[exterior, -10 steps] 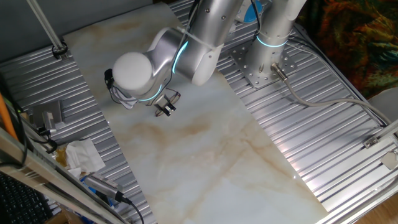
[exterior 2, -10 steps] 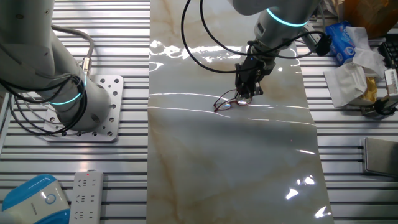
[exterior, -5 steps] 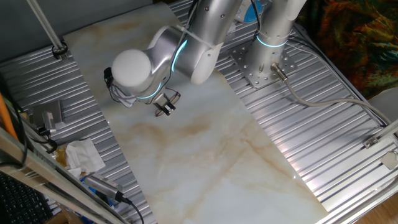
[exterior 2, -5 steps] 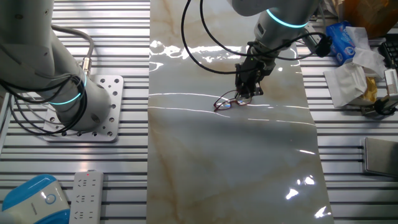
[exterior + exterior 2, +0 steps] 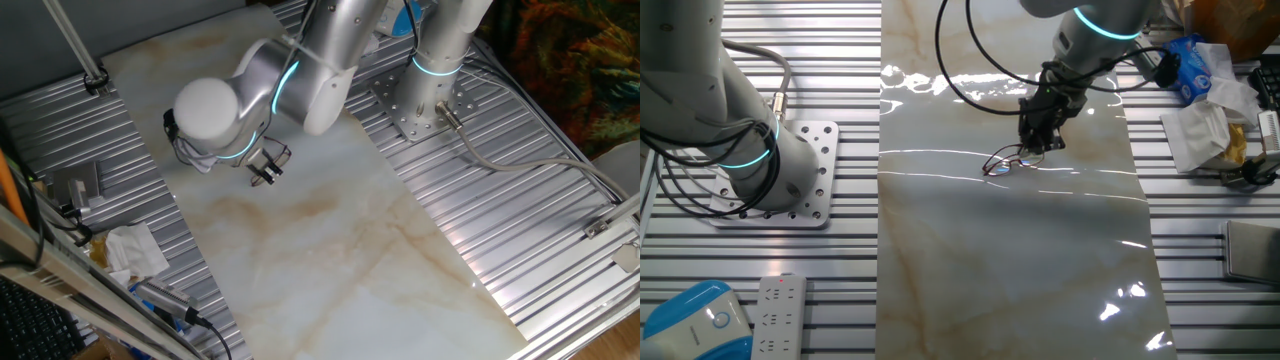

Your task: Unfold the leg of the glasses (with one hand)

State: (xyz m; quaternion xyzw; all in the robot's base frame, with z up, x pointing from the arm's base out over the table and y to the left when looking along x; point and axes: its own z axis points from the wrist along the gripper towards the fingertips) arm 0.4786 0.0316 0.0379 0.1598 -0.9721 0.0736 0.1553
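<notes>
One fixed view is showing the arm's big white elbow shifting slightly toward the left since a second ago, while the hand is staying low over the marble board at nearly the same spot. That small swing looks to me like the wrist tilting the held glasses, with the leg probably open already. The other fixed view is giving what the first hides: the glasses are held in the black fingers, just above the board. From the first side they are barely showing behind the fingertips. The jaws are looking narrow, but whether they are pinching the wire I cannot tell
</notes>
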